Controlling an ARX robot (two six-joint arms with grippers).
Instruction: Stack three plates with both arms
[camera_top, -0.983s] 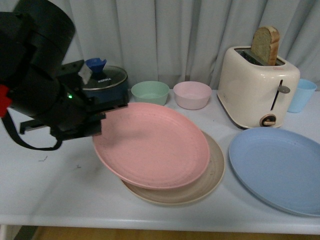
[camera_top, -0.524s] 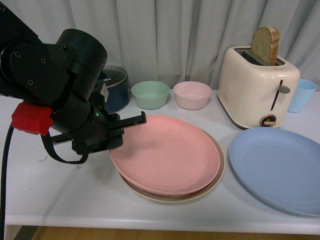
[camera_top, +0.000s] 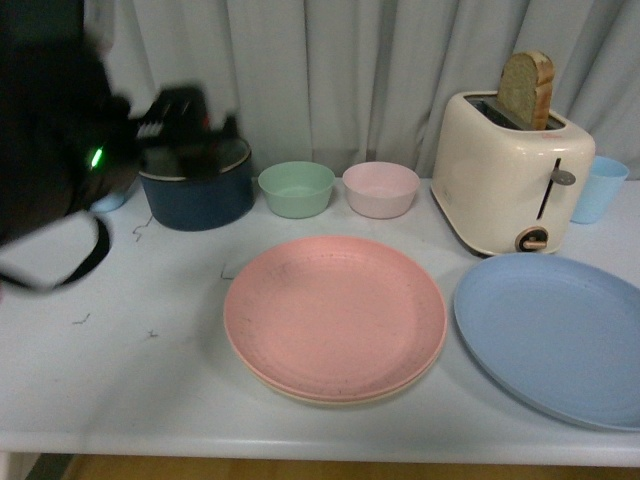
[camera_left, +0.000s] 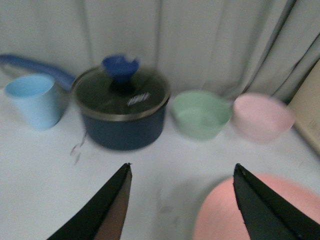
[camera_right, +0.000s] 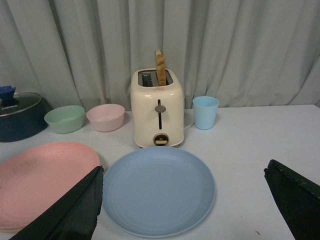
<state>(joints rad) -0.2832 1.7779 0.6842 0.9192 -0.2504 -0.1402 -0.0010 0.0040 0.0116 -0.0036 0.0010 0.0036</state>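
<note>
Blue plate (camera_top: 550, 335) lies alone on the right of the table. Pink plate (camera_top: 335, 315) sits flat on beige plate (camera_top: 320, 400), centre. Left gripper (camera_left: 182, 165), near pot (camera_top: 195, 190), and right gripper (camera_right: 182, 172), facing blue plate, both gape wide, holding nothing.

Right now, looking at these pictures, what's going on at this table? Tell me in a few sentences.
A two-armed robot is stacking plates. The pink plate lies on the beige plate. The blue plate lies apart beside them, not yet stacked. The left tool is open and empty, near the pot. The right tool is open, facing the blue plate.
</note>
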